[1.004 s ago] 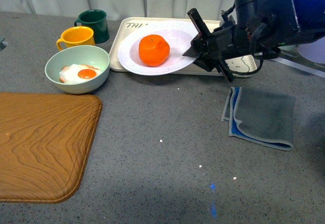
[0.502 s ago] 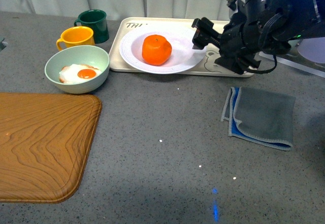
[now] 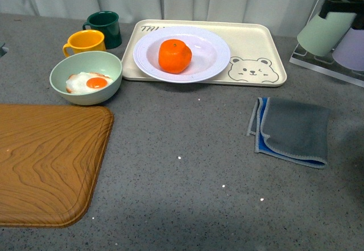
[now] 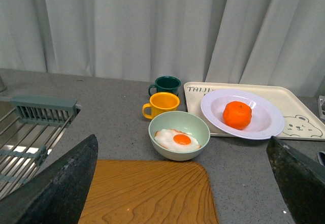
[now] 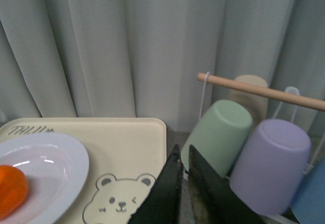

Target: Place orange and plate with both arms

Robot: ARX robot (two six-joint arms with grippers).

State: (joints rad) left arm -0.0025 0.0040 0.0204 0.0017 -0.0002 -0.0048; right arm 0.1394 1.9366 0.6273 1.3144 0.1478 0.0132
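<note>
Orange (image 3: 174,56) resting in the well of the white ribbed plate (image 3: 211,63), slightly left of the plate's centre in the front view, small stem dot on top. Plate lying on the left part of the cream bear tray (image 3: 256,43), its left rim just short of the tray's left edge. Bear face printed on the tray's right corner, just beside the plate and not covered by it.

Pale green bowl (image 3: 62,74) with a fried egg (image 3: 90,83) standing on the grey counter (image 3: 187,165), left of the tray and apart from it. Yellow mug (image 3: 85,40) behind the bowl, dark green mug (image 3: 105,26) behind that, near the tray's corner. Wooden board (image 3: 48,160) at the near left. Folded grey cloth (image 3: 293,130) with a blue edge at the right, well apart from the tray. Upturned cups on a rack at far right: green cup (image 3: 321,33) and lilac cup (image 3: 354,52) (tilted under a wooden rod).

Only the right gripper's dark fingers visible in the front view, at the upper right edge. Left gripper (image 4: 183,183): 2 dark fingers at opposite lower corners of the left wrist view, spread wide, nothing between them, high over the board's end. Right gripper (image 5: 184,181): fingers (image 5: 167,193) pressed nearly together, only a thin slit between, holding nothing, up over the tray's right edge beside the cup rack.
</note>
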